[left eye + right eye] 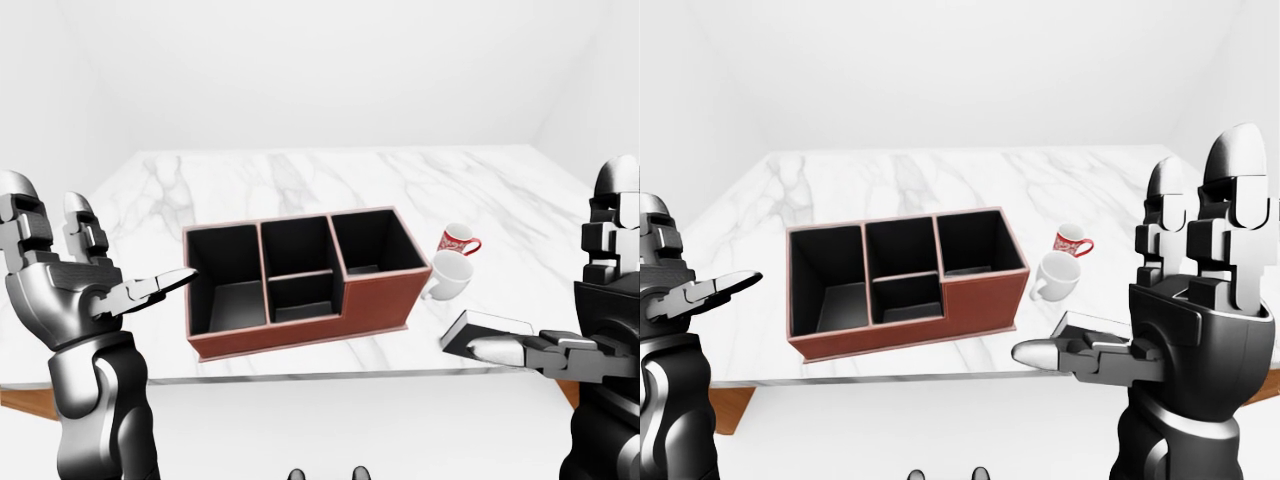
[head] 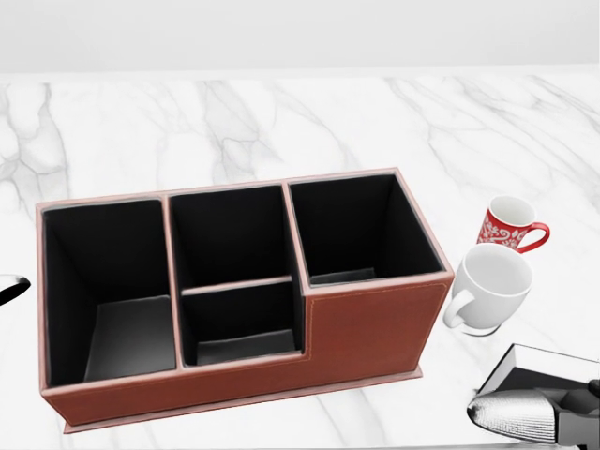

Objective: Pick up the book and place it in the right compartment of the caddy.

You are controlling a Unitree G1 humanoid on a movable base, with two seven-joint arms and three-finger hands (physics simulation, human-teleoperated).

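On the white marble table point(image 1: 300, 180): brown caddy point(image 2: 370, 333) with black interior, three columns, the middle column split into two cells by a cross divider, the right compartment point(image 2: 352, 230) empty and taller-walled than the rest. Just right of the caddy in the head view: white mug point(image 2: 492, 281), with a red patterned mug point(image 2: 506, 225) beside it toward the top. Book point(image 1: 490, 325), black cover with white page edge, near the table's lower-right edge in the left-eye view, below the white mug and apart from the caddy; partly hidden there by a finger of the right hand point(image 1: 1195, 300). Head view: only a corner of the book at the lower right, plus one silver fingertip of the right hand and a sliver of the left at the left edge. Eye views: both hands partly cropped, raised either side of the caddy. Left hand point(image 1: 70, 280): fingers spread, upright, thumb pointing toward the caddy, nothing held. Right hand: fingers extended upward, thumb forward over the book, nothing grasped.
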